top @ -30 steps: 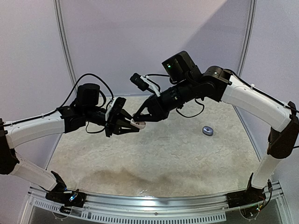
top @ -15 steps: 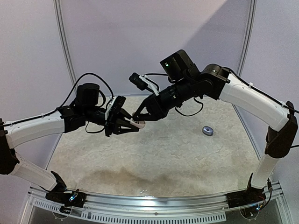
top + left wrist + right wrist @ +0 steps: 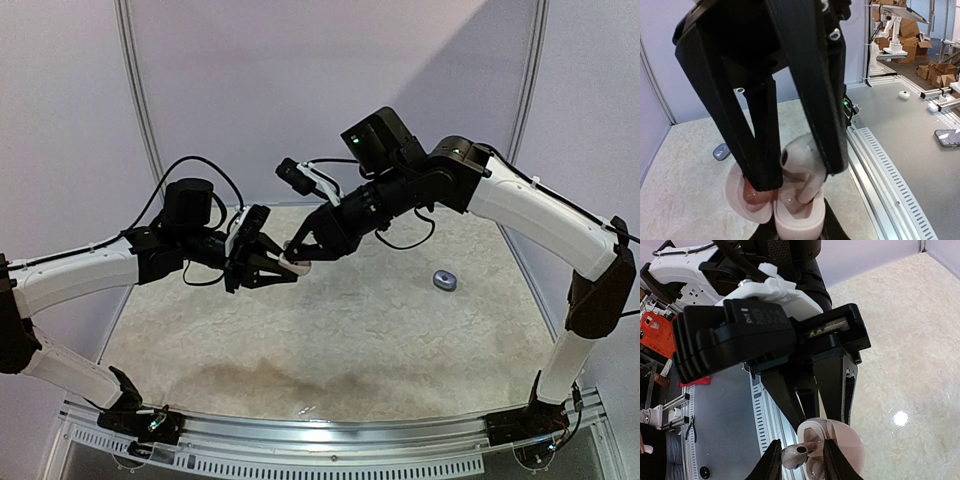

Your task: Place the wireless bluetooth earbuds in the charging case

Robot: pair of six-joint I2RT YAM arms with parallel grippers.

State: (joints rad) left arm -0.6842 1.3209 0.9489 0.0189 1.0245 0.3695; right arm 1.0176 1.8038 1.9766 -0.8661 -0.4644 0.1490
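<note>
Left gripper (image 3: 283, 269) is clamped on the lower half of a pink case (image 3: 796, 221), holding it in the air above the table (image 3: 360, 340) with the lid (image 3: 742, 197) hinged open to one side. Right gripper (image 3: 302, 250) reaches in from the opposite side of the case, its two black fingers (image 3: 757, 150) pinching a pale pink earbud (image 3: 802, 159) directly over the case's open half. The earbud's stem points down into one of the case's wells, its rounded head above the rim. A small grey oval object (image 3: 445, 281) lies on the table well away from the case, on the right arm's side.
</note>
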